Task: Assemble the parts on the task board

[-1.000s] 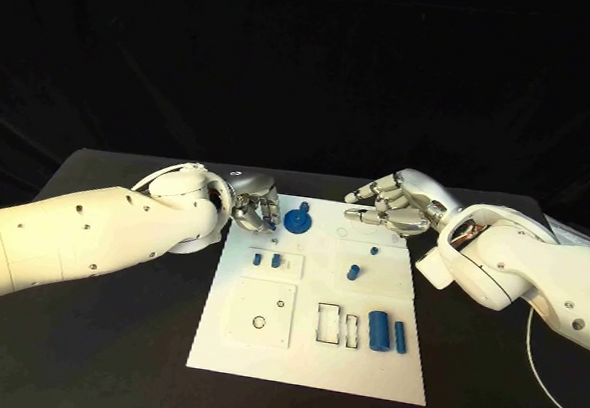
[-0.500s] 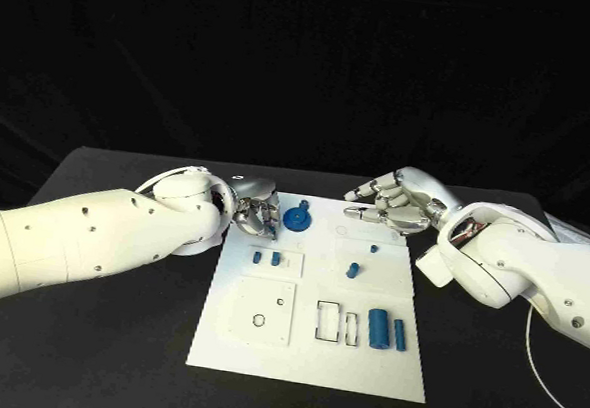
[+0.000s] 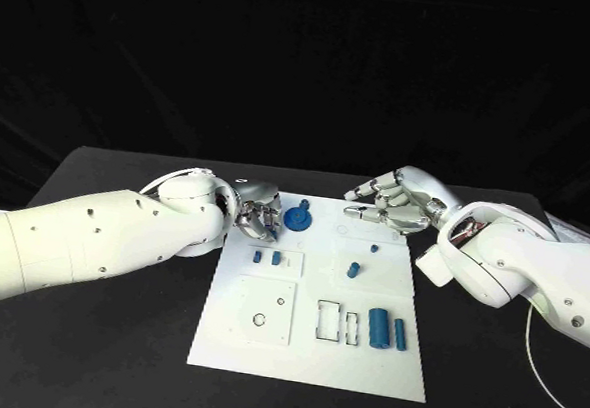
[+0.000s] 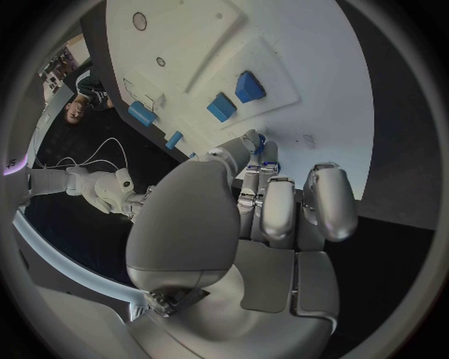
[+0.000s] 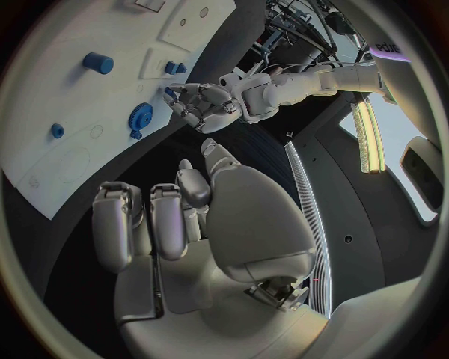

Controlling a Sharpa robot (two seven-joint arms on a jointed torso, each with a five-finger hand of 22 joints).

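The white task board point(image 3: 309, 352) lies mid-table. At its far end lies a blue gear point(image 3: 299, 223) with a small blue peg point(image 3: 304, 205) just beyond it. My left hand point(image 3: 254, 215) hovers at the board's far left corner beside the gear, fingers curled in. A bit of blue point(image 4: 259, 139) shows between its thumb tip and fingertips; I cannot tell if it is held. My right hand point(image 3: 397, 205) hangs over the far right corner with fingers curled point(image 5: 154, 221) and nothing in them. Two small blue blocks point(image 3: 267, 257) sit ahead of the left hand.
Two short blue pegs point(image 3: 354, 269) point(image 3: 375, 248) stand mid-board. Two blue cylinders point(image 3: 387, 331) lie at the near right beside rectangular slots point(image 3: 330, 321). A square recess point(image 3: 265, 311) is at the near left. A white cable point(image 3: 543, 371) runs along the table's right side.
My left hand has edged a little to the right, closer to the gear. The right hand and the parts on the board have stayed put.
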